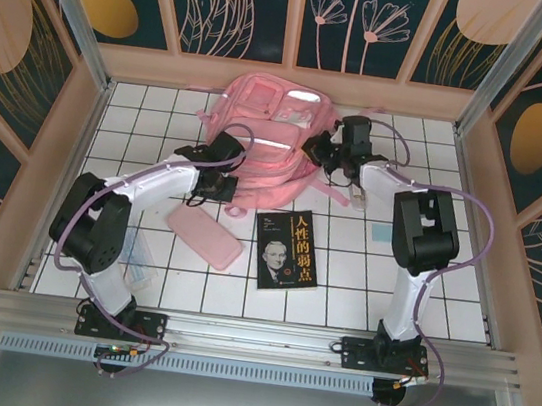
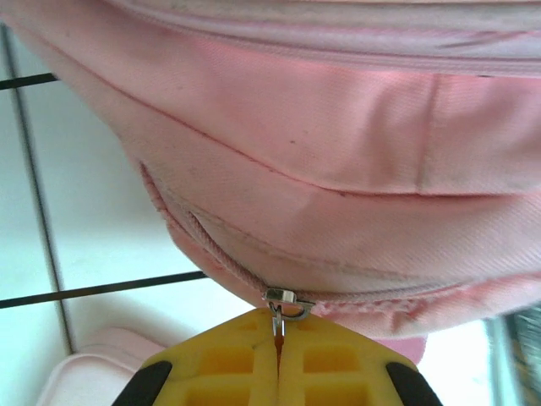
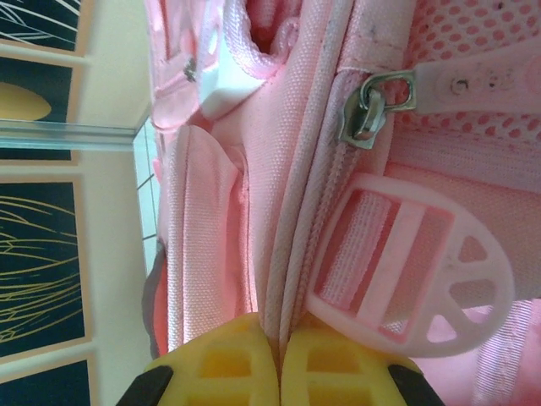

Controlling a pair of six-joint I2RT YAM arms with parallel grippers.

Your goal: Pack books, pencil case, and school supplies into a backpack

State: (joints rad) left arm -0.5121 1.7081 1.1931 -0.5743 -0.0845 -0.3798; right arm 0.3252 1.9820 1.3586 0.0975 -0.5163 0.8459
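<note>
The backpack (image 1: 267,122) looks soft and floppy; hardware holds best. Left pincer (image 2: 277,328) clamps its zipper pull (image 2: 284,300); right pincer (image 3: 275,330) clamps the seam (image 3: 287,245)

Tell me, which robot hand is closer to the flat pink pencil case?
Left. The left hand grips a zipper pull at the backpack's near edge, just beyond the pencil case. The right hand is at the backpack's right side, much farther off.

White tiled tabletop (image 1: 338,303), floral wall panels (image 1: 241,2)
</note>
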